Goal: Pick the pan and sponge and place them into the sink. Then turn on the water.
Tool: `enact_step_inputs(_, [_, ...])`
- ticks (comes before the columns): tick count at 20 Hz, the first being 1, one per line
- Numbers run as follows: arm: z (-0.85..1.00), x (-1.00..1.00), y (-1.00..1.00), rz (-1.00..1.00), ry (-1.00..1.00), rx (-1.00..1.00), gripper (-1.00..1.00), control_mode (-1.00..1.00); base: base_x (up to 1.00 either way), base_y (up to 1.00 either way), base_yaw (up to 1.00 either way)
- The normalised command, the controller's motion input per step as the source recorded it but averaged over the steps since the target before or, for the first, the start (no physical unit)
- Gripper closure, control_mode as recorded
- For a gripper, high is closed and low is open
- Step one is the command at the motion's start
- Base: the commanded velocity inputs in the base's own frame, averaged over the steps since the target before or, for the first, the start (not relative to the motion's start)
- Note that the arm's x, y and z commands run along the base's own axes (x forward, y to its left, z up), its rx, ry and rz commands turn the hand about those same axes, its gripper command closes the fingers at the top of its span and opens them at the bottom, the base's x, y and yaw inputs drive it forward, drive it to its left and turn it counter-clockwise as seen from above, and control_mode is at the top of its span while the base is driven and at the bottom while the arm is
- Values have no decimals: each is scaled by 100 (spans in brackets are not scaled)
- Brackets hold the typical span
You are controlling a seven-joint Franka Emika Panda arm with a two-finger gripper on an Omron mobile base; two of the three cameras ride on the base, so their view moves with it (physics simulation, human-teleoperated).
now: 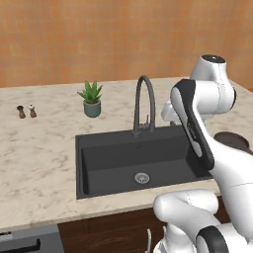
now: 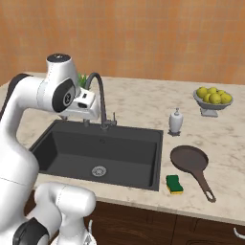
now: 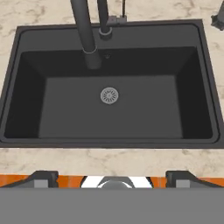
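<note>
Right base view shows the pan [image 2: 189, 159] on the counter just right of the sink [image 2: 57, 153], the sponge [image 2: 174, 184] near its front edge, both well apart from the gripper [image 3: 112, 176] hovering above the basin. To do the pick well, the arm probably should swing right, come down over the pan's handle [image 2: 206, 185] and straddle it squarely. Hand view shows the finger tips [image 3: 43, 177] spread wide, released, holding and touching nothing. No water runs from the faucet [image 2: 98, 93].
</note>
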Motion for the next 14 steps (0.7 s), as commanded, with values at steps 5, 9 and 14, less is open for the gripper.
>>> enact_step_inputs(5, [-29,-13,-43,0,2,-1,-100,-100,0,0,0])
enact_step_inputs(9, [-34,0,-85,5,0,0,-100,-100,0,0,0])
enact_step_inputs(14, [-48,6,-100,10,0,0,-100,-100,0,0,0])
